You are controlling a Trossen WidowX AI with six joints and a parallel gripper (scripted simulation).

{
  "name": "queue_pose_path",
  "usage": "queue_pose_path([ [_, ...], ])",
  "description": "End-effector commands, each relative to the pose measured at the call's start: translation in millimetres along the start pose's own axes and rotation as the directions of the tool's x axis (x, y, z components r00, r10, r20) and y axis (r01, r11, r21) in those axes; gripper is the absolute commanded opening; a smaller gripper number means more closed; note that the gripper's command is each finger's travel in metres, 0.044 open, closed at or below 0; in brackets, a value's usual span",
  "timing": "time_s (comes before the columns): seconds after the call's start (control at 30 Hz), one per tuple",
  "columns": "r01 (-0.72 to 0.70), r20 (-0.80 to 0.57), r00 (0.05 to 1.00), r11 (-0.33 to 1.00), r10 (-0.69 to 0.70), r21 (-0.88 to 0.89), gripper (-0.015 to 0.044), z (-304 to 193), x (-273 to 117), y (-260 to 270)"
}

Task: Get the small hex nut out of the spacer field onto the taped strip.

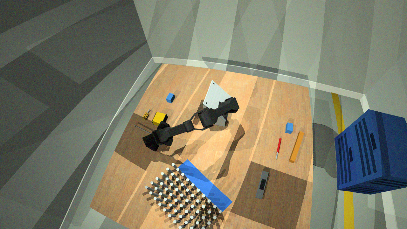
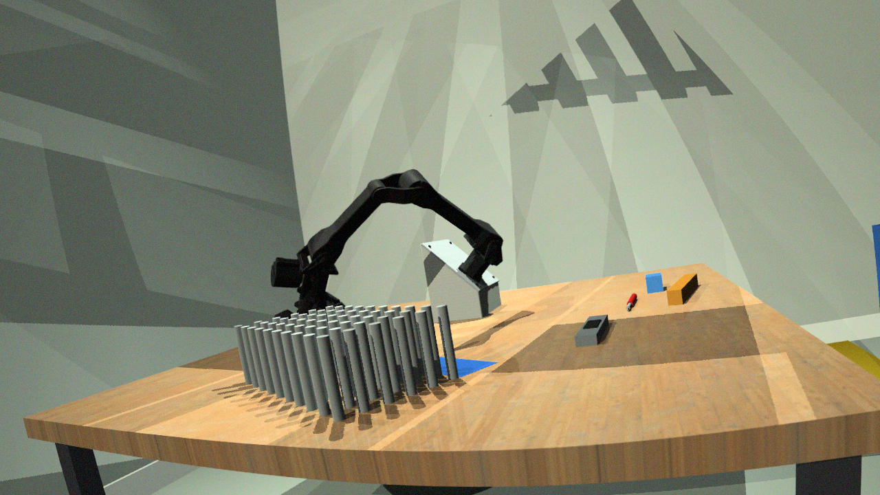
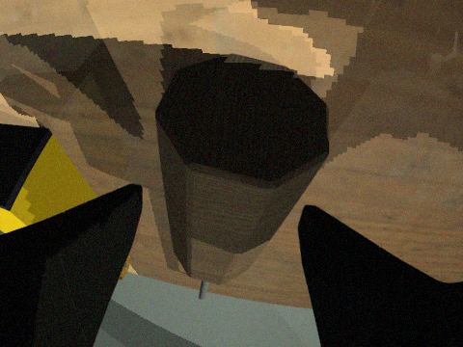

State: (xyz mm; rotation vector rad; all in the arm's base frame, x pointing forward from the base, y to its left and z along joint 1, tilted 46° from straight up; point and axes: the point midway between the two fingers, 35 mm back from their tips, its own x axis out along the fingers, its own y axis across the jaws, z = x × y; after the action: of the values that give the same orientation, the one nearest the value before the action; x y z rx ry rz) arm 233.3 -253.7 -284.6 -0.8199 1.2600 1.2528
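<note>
Gripper set around the wooden handle, grasp still to be made

From the top, the arm (image 1: 176, 130) (image 2: 344, 227) reaches to the left side of the table, and the gripper (image 1: 159, 139) (image 2: 315, 295) (image 3: 223, 207) is over the wooden-handled tool (image 1: 142, 128) (image 3: 227, 207), whose thin metal shaft pokes out on the far left, near the yellow block (image 1: 159, 117) (image 3: 59, 188). The spacers (image 1: 181, 187) (image 2: 330, 377) stand nearer, with the blue strip (image 1: 205, 185) (image 2: 472, 367) along their right-hand edge. The hex nut cannot be made out among them. The red screwdriver (image 1: 279, 145) (image 2: 632, 300) lies well off to the right.

In the exterior view, the spacers are upright and hide the gripper's lower end, so contact with the table cannot be judged there. The strip shows partly behind them, and no nut is visible on it.

Up close at the wrist, the fingers stand partly open, moderately wide, holding nothing; the faceted handle lies between and beyond their tips, its shaft pointing away.

The step in hand looks like picking up the tool. Next, the gripper probably needs to settle lower with the handle centred, then close firmly. A grip too near the butt might let the shaft swing, which would matter later among such tightly set spacers.
</note>
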Motion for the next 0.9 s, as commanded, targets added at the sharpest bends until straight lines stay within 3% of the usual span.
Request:
queue_pose_path([
  [0.0, 0.0, 0.003, 1.0, 1.0, 0.0, 0.003, 0.028, 4, 4, 0],
  [0.1, 0.0, 0.003, 1.0, 1.0, 0.0, 0.003, 0.0201, 4, 4, 0],
  [0.37, 0.0, 0.003, 1.0, 1.0, 0.0, 0.003, 0.0148, 4, 4, 0],
  [0.57, 0.015, 0.0, 1.0, 1.0, -0.015, 0.014, 0.0, -3, -18, -3],
  [0.87, 0.01, -0.005, 1.0, 1.0, -0.01, 0.009, 0.0, -39, -60, 0],
])
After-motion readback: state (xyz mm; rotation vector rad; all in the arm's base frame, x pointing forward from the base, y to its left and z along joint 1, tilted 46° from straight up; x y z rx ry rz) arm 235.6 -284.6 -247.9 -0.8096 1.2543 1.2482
